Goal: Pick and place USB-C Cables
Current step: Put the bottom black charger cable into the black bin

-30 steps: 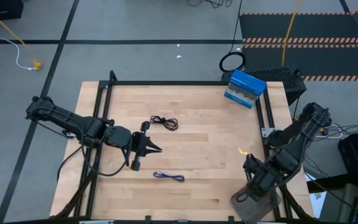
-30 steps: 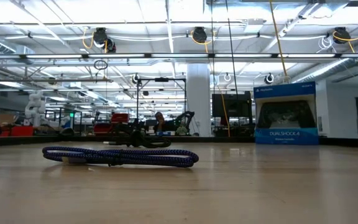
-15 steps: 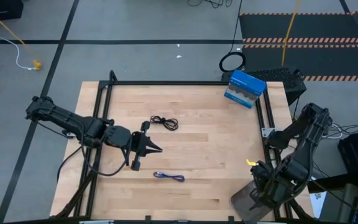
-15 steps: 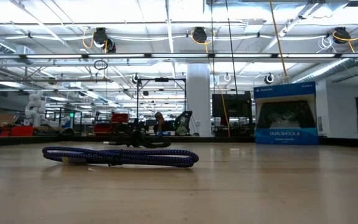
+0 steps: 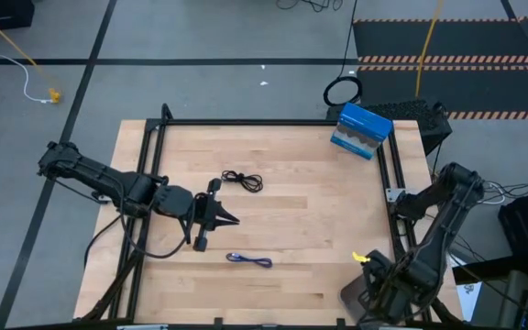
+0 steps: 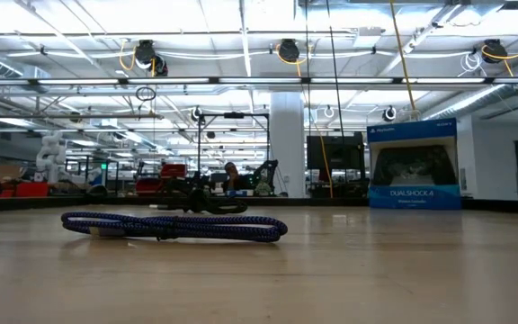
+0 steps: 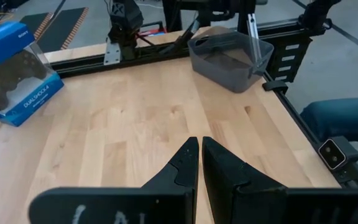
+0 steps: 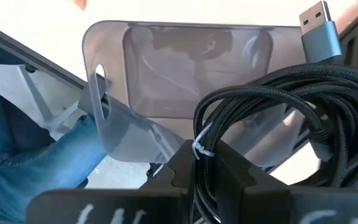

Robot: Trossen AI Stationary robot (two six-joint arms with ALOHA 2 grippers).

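Currently your right gripper pinches a coiled black cable over the grey bin at lower right, your left gripper sits pressed together at centre left, second black cable just above it, blue-purple cable at lower centre.

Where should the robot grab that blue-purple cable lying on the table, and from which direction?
Probably across the middle of the blue-purple cable, coming straight down from above. It lies flat on the wooden table as a long, narrow bundle, so fingers closing across its short width would catch all the strands at once. The ends look wider and looser. Nothing stands close beside it, so a descent from above looks unobstructed.
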